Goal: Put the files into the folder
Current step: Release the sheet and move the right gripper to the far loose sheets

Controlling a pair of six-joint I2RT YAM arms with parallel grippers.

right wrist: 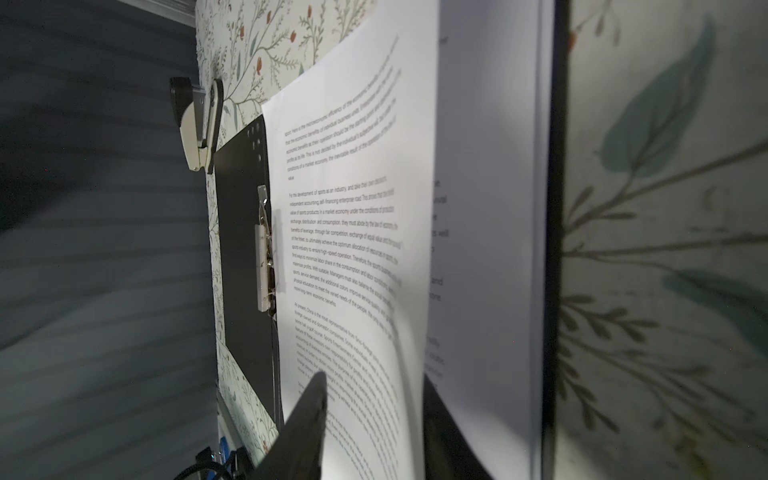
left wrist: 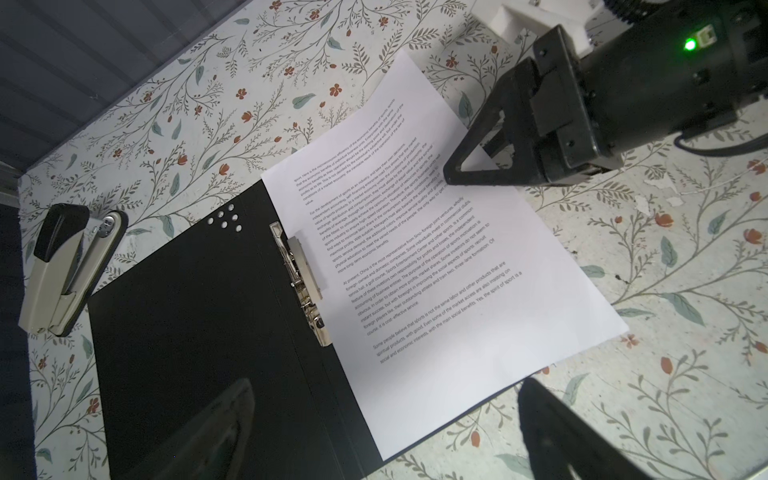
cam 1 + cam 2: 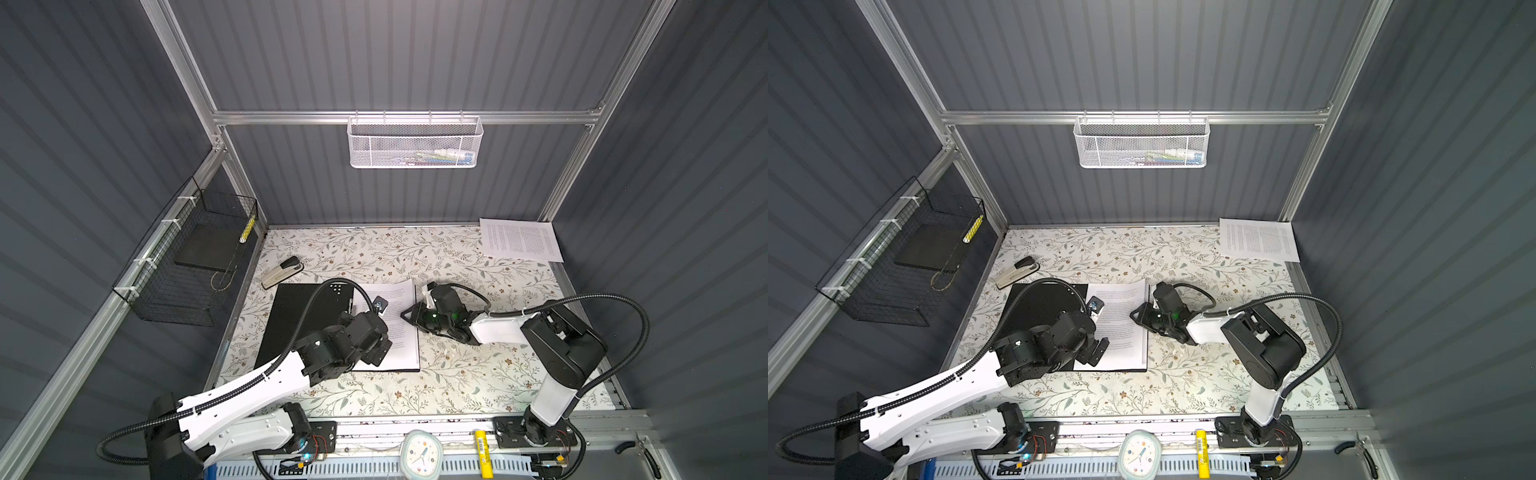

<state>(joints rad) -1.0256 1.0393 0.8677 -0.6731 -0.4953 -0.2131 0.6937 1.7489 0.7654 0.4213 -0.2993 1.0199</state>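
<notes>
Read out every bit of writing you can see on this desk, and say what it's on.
"For the development of sports as an industry": top sheet in the open folder.
"At present, China is the most representative": same sheet.
"Some people believe that sports is not the same labor": same sheet.
Loose sheets in the back corner: print too small.
Clock face, yellow stick label: too small.

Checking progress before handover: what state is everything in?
folder: open flat, black inside up
top sheet: skewed on the stack in the folder
far-corner sheets: outside the folder
stapler: lying beside the folder
left gripper: jaws open, empty, over the folder
right gripper: jaws parted around the top sheet's edge
</notes>
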